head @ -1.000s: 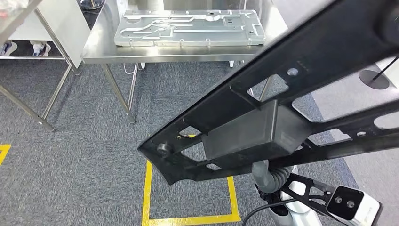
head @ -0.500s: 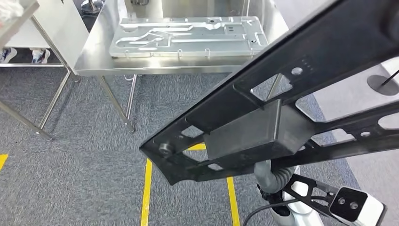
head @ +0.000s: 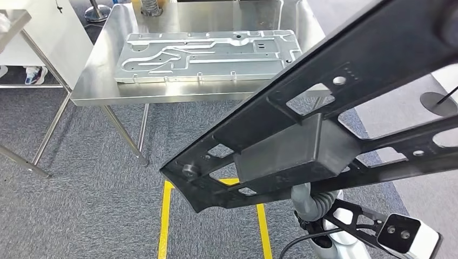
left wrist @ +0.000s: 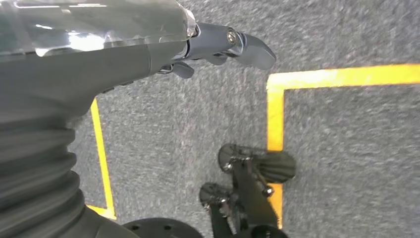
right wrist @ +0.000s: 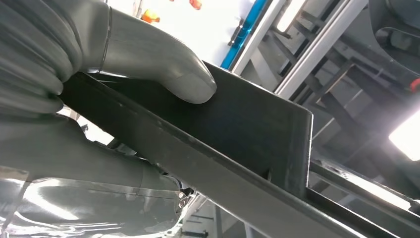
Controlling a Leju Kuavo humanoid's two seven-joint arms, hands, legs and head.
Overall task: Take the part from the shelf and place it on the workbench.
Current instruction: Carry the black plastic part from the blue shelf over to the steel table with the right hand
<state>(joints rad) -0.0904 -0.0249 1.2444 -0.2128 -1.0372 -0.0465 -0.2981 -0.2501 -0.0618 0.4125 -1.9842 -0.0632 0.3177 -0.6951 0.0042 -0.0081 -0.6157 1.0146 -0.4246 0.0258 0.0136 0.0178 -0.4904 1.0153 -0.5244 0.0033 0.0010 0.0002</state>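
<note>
Black part point(head: 324, 124) cut off rightward

The part point(head: 324, 129) stretches across the near field from about 7 o'clock up to 2 o'clock, in front of and above the floor, its upper edge overlapping the near right corner of the workbench point(head: 102, 70). The workbench stands ahead at 12 o'clock, with a plate point(head: 208, 54) lying flat on its top. On the floor, tape lines point(head: 164, 226) lie at 6 o'clock under the part's low end, and a round base point(head: 438, 102) sits at 3 o'clock.
</note>
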